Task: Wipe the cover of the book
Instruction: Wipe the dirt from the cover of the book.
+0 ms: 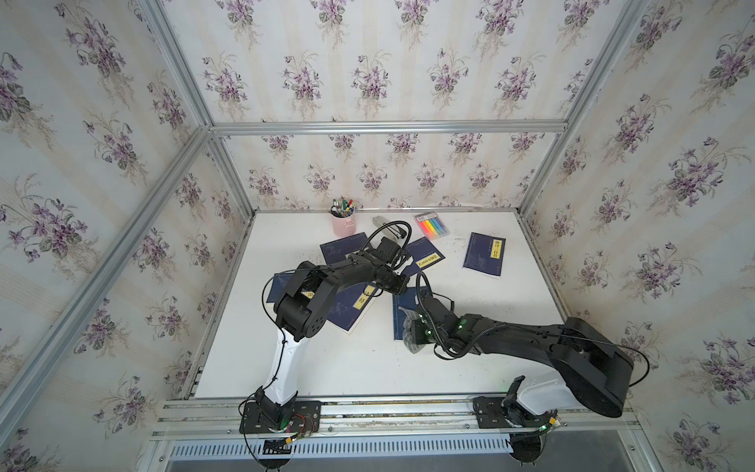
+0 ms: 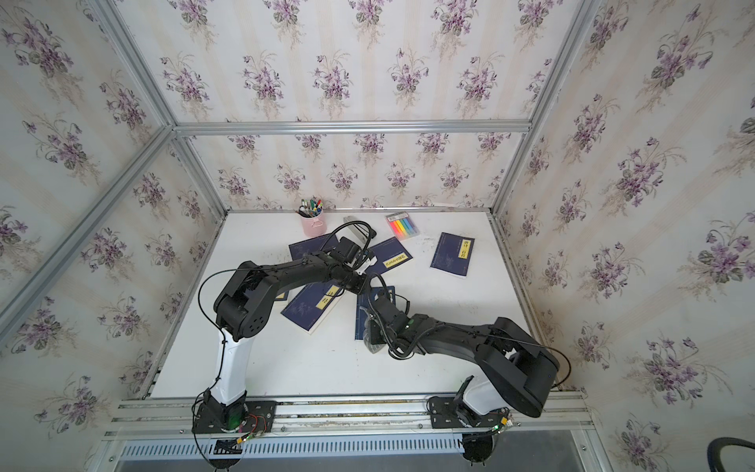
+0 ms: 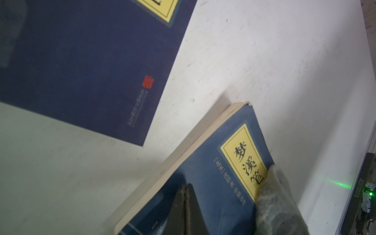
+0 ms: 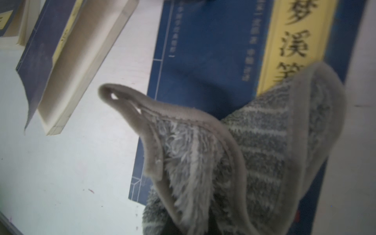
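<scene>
The book is blue with a yellow title label and lies flat near the middle of the white table. In both top views my left gripper reaches over to its far end. The left wrist view shows that gripper shut, its tips down on the cover. My right gripper is shut on a grey striped cloth that rests on the book's near half and overlaps the yellow label. The cloth hides the right jaws.
Several other blue books lie around: one just left of the wiped book, others further back. A pink pen cup and a pack of coloured markers stand by the back wall.
</scene>
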